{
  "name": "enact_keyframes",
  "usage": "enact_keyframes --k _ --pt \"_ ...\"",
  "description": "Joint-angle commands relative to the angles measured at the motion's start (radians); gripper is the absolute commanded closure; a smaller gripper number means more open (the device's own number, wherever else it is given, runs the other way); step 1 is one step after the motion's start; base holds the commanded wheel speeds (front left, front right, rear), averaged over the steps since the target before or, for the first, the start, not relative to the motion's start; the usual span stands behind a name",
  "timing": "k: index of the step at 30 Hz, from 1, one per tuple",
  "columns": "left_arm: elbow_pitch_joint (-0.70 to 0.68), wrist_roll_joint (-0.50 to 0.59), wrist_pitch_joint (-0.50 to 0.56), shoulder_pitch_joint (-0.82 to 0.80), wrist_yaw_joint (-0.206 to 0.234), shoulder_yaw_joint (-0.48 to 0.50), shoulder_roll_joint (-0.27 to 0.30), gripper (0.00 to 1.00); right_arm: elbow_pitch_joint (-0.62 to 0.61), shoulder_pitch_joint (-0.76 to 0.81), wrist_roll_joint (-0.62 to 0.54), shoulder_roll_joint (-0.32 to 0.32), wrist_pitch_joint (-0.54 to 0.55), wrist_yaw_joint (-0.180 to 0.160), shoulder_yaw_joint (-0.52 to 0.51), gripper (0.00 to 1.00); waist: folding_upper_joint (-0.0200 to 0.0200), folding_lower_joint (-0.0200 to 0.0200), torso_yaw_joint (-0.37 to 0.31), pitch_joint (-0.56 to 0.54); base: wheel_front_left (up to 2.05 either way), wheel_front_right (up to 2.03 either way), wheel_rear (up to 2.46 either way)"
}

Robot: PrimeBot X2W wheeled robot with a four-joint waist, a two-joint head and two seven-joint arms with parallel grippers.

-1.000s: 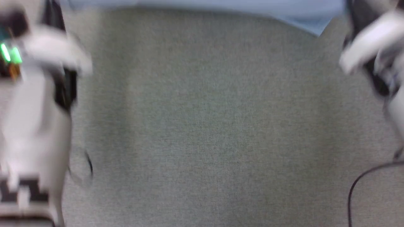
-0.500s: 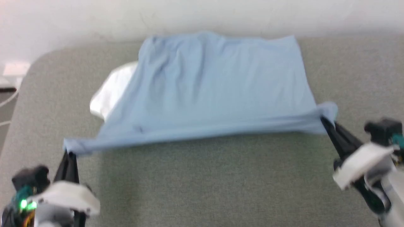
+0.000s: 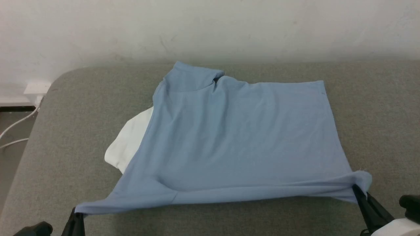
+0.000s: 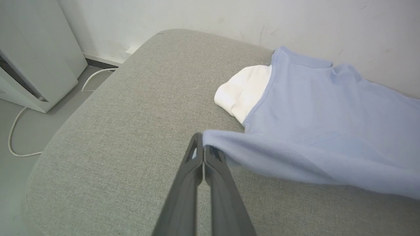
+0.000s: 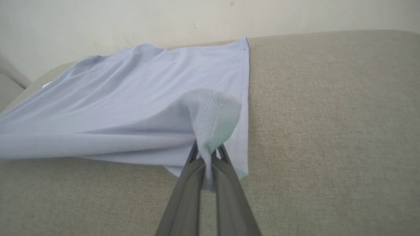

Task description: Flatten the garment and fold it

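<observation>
The garment [image 3: 242, 137] lies spread on the grey fabric-covered table [image 3: 82, 108], its far edge near the wall [image 3: 210, 29] and white fabric [image 3: 129, 147] showing at the left side. The left end effector [image 3: 77, 216] is pressed together on the near left corner of the cloth and the right end effector [image 3: 356, 191] pinches the near right corner. The near edge is stretched between them, a little above the table.

The shirt [image 3: 236, 141] covers the middle of the grey cushion [image 3: 82, 131], its far edge close to the wall [image 3: 210, 29] that closes off the far side. Bare cushion lies open to the left, right and near. A white cable [image 3: 19, 120] trails on the floor [image 3: 8, 164] far left.
</observation>
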Motion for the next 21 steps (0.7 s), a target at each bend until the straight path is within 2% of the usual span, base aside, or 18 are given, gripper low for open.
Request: enact_keyframes --k 1,5,10,17,21 --pt "-0.006 -0.002 -0.007 -0.011 0.014 0.017 0.007 1.00 -0.026 0.008 -0.014 0.005 0.014 -0.010 -0.028 1.00 -0.0001 0.0002 0.003 0.016 0.00 0.00 0.00" --pt "0.011 -0.001 -0.009 -0.103 -0.021 -0.006 0.015 1.00 -0.050 -0.012 -0.035 0.021 0.050 -0.010 -0.036 1.00 -0.0001 0.0002 0.003 0.038 0.00 0.00 0.00" --pt "0.112 0.004 -0.026 -0.295 -0.086 -0.051 0.011 1.00 0.006 -0.102 -0.048 0.010 0.071 -0.010 -0.007 1.00 -0.0001 0.0002 0.000 0.078 0.00 0.00 0.00" --pt "0.347 0.002 -0.035 -0.546 -0.167 -0.114 -0.024 1.00 0.142 -0.264 -0.040 -0.034 0.073 -0.010 0.067 1.00 -0.0001 0.0002 -0.018 0.137 0.00 0.00 0.00" --pt "0.495 0.014 -0.053 -0.647 -0.198 -0.150 -0.053 1.00 0.228 -0.333 -0.036 -0.050 0.071 -0.010 0.109 1.00 -0.0001 0.0002 -0.027 0.157 0.00 0.00 0.00"
